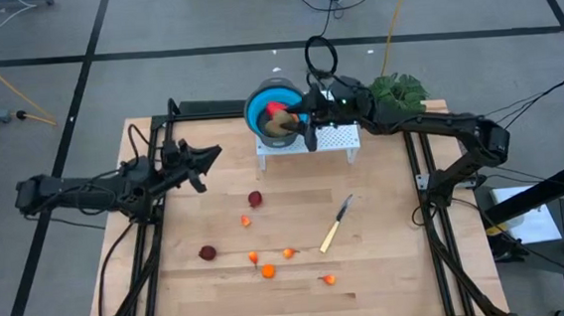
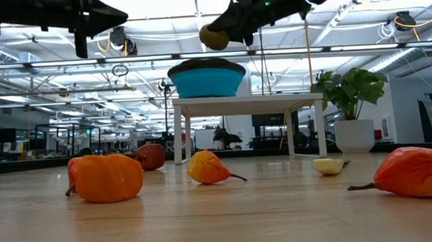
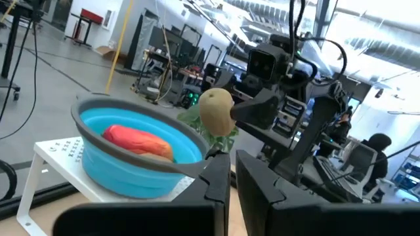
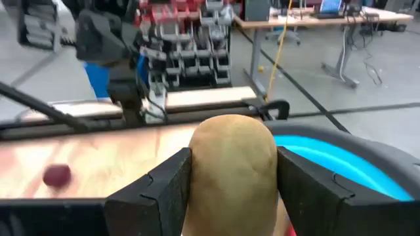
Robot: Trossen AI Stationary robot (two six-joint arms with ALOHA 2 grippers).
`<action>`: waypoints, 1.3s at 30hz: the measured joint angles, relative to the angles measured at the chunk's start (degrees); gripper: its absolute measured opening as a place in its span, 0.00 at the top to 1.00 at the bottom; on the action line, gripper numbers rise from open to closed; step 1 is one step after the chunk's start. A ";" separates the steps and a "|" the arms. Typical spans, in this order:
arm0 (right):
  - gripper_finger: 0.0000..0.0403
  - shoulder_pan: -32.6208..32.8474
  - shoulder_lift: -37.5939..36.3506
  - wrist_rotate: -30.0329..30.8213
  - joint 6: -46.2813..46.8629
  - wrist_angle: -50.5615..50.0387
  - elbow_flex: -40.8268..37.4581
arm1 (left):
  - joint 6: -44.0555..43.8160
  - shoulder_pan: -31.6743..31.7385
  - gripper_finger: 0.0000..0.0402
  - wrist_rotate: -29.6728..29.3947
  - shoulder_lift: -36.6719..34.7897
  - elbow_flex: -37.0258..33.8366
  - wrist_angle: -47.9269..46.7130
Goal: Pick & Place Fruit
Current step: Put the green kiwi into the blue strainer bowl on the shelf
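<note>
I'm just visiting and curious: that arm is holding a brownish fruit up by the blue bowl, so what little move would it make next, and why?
Probably ease down a little and open. The right tool grips the brown-green oval fruit over the blue round bowl on the small white stand, where an oblong red fruit already lies. The left tool waits apart.

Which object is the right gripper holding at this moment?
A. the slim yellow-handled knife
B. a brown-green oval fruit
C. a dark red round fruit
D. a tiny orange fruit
B. In the right wrist view, the right gripper has its two dark fingers closed on the sides of the brown-green oval fruit, and the low view shows this fruit held in the air above the blue round bowl.
</note>
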 joint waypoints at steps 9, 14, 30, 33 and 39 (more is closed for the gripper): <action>0.51 -3.00 0.60 0.00 -1.09 -4.01 3.08 | -0.71 2.06 0.94 2.43 0.37 0.00 -0.14; 0.51 -4.41 1.79 0.09 -1.86 -4.41 3.04 | -1.40 2.34 0.94 2.91 0.33 0.00 -0.07; 0.51 -1.80 1.64 -2.05 -4.00 1.17 3.08 | 7.10 6.22 0.67 3.22 11.76 5.29 13.75; 0.51 -0.98 1.64 -2.80 -4.98 2.11 3.08 | 10.12 7.39 0.57 4.93 16.16 10.58 11.19; 0.51 0.96 1.64 -3.09 -9.95 2.88 3.07 | 12.52 10.12 0.42 5.90 23.14 21.86 -2.79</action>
